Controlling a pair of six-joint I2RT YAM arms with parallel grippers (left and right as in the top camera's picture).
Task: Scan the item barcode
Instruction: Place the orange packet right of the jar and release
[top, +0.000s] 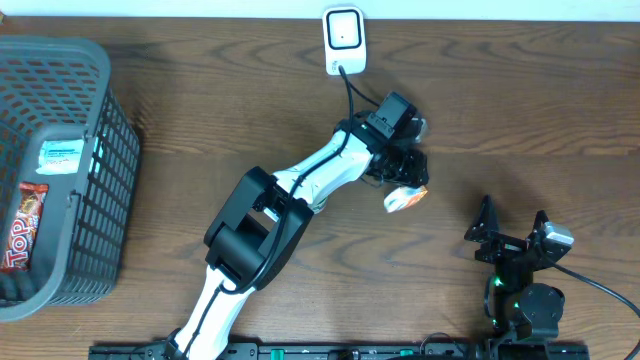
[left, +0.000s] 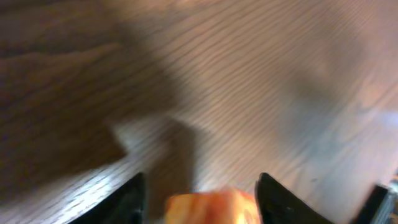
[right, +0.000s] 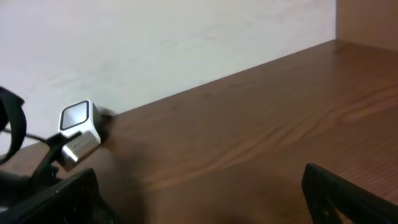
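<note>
The item is a small orange and white packet lying on the wooden table just below my left gripper. In the left wrist view the packet shows blurred between the two dark fingers, with a gap on either side; that gripper is open and holds nothing. The white barcode scanner stands at the table's back edge, the left arm's own cable looping up near it. My right gripper rests open near the front right with nothing between its fingers, and the scanner shows at the left of its view.
A dark grey mesh basket stands at the far left, holding a red snack bar and a white packet. A pale wall runs behind the table's back edge.
</note>
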